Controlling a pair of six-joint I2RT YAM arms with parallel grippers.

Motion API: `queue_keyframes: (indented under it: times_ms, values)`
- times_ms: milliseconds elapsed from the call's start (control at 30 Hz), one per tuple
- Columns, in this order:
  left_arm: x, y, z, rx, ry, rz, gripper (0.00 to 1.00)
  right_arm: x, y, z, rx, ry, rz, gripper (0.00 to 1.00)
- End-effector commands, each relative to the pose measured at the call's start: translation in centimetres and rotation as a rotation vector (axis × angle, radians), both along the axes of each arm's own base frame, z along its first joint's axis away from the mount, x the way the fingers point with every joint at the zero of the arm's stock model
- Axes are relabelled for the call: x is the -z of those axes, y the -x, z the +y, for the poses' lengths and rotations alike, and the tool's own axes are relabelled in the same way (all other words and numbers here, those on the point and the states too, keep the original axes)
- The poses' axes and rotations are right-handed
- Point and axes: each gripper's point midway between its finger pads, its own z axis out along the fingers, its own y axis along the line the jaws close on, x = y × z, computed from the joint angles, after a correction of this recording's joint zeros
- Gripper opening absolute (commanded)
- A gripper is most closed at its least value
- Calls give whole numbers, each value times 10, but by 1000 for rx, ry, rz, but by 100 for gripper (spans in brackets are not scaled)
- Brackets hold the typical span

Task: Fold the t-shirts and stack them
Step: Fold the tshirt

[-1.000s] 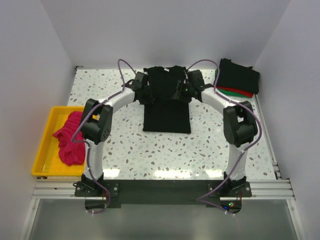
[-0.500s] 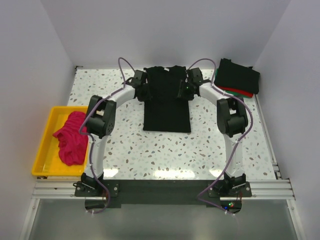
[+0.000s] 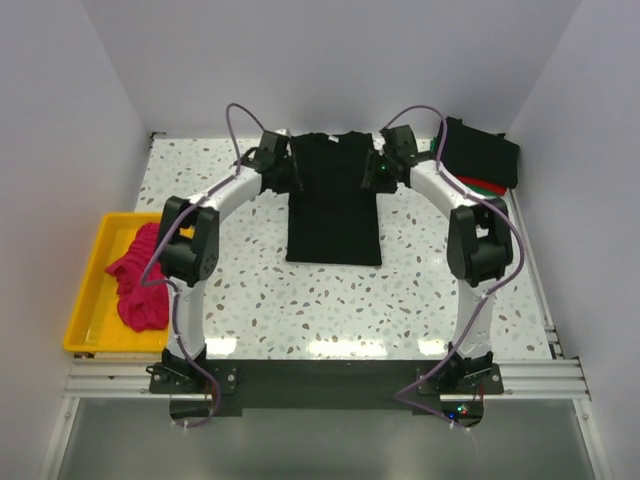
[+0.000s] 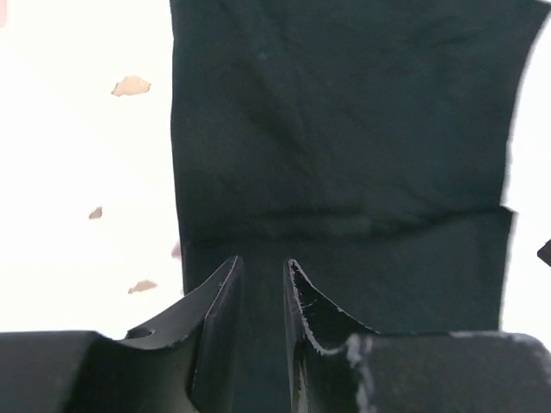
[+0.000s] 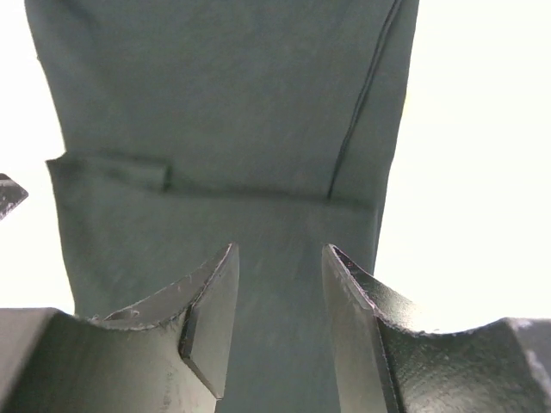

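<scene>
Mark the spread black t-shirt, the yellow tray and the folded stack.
black t-shirt (image 3: pixel 334 220): top view, lower body panel.
yellow tray (image 3: pixel 90 285): top view, bare left side.
folded stack (image 3: pixel 478 152): top view, black top layer.

site: robot lab test cell | walls: plain white panels (image 3: pixel 330 60) beyond the left gripper (image 3: pixel 287 174) and right gripper (image 3: pixel 376 172), and on either side | bench: speckled white tabletop (image 3: pixel 330 300) beneath them | mount: aluminium rail (image 3: pixel 110 380) along the edge behind them | bin: yellow tray (image 3: pixel 90 335) left of left gripper

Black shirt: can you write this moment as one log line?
black t-shirt: lying flat | left gripper: open above it | right gripper: open above it
</scene>
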Motion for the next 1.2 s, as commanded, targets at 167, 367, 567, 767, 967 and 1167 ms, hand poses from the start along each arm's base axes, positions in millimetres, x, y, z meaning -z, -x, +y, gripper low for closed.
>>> queue_keyframes:
  times_ms: [167,367,567,767,967,1167]
  values:
    - [-39,74,-8,11,127,-32,12,-46,72,13,-32,-38,-56,47]
    - [6,136,-13,32,140,63,5,-25,119,14,-51,-64,-24,48]
    - [56,179,-7,33,99,166,0,32,158,-5,-37,-2,110,47]
    - [71,197,3,27,67,206,0,41,173,-19,-19,41,130,47]
    - [52,197,8,38,44,177,0,32,177,-29,-10,79,115,48]
    - [23,190,2,60,78,121,4,6,168,-29,2,75,44,48]
